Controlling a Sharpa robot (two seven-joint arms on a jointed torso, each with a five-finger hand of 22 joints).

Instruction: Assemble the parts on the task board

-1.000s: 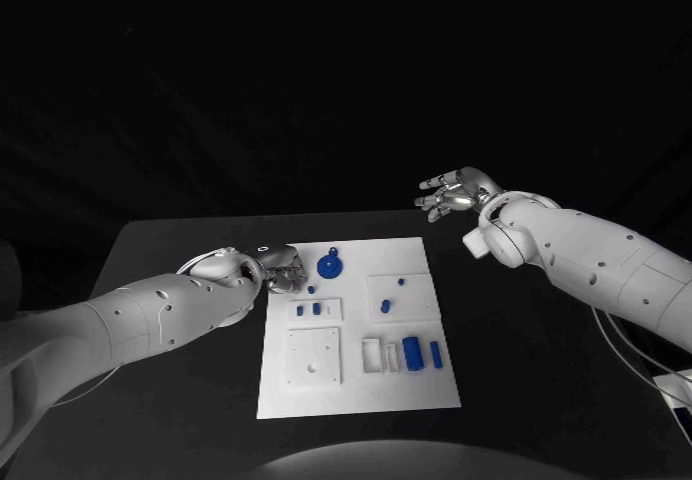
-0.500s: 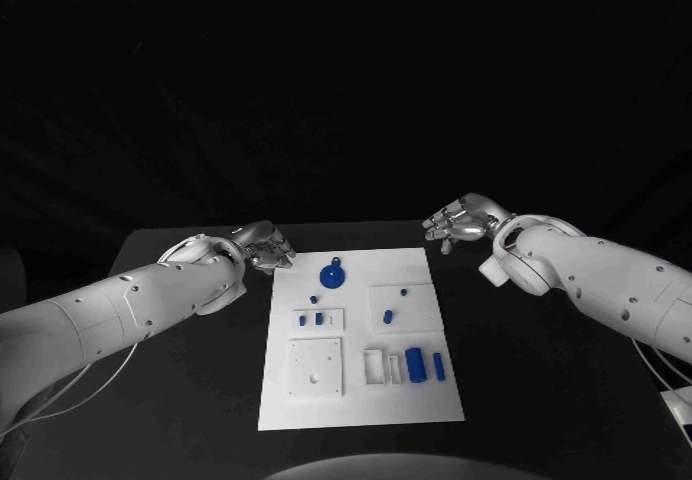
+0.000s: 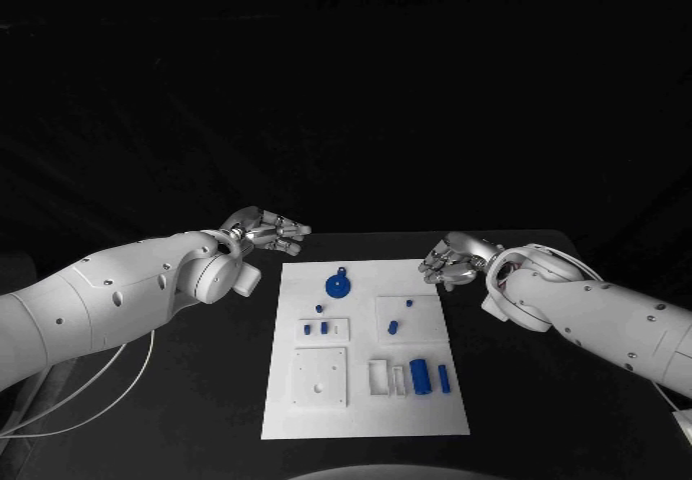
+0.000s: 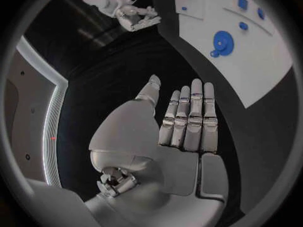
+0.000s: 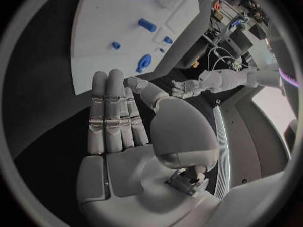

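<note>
Lying on the task board (image 3: 364,415) are blue parts (image 3: 336,287), both hands (image 3: 267,229) (image 3: 450,262) empty, fingers extended.

**Both hands shifting at the far end of the board**

The left hand (image 3: 264,230) is lifting away from the round blue part (image 3: 336,287) and moving off the white board (image 3: 364,415), fingers straightening. The right hand (image 3: 453,261) is moving closer to the board's far right corner, empty.

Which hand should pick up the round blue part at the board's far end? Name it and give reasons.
Probably left. The left hand and right hand are both empty, but the round blue part lies nearer the left.
</note>
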